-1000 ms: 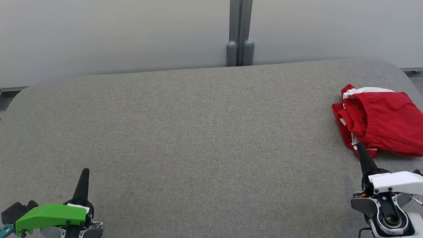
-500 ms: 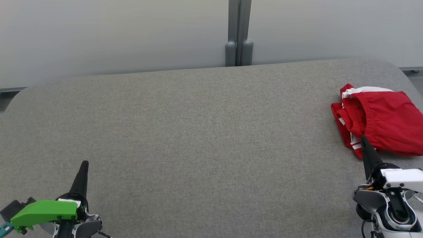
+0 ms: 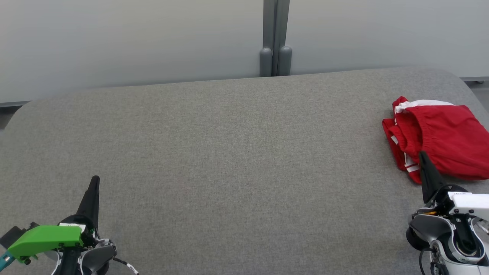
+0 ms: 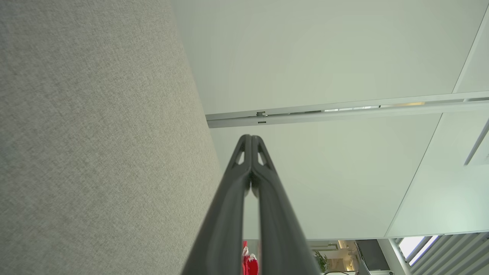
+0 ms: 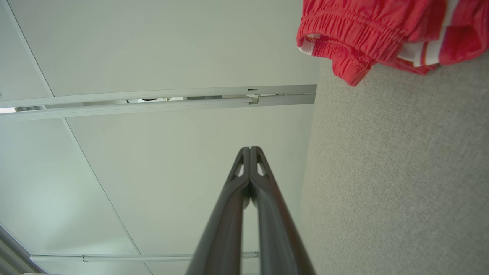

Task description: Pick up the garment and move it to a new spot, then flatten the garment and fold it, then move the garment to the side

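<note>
One red garment [image 3: 445,143] on the grey worktop [image 3: 229,152], far right. Two pincers, left pincer [image 3: 94,179] and right pincer [image 3: 421,154], both fully closed, empty. Right one near the garment.

Found no words, numbers or signs clear enough to read. Spotted a bit of tiny dark print on the white cover [image 3: 471,201] behind the right gripper [image 3: 423,157], far too small to make out. Spotted a small white sticker [image 3: 70,226] next to the green cover [image 3: 46,240] behind the left gripper [image 3: 94,180], too small to tell what was on it.
</note>
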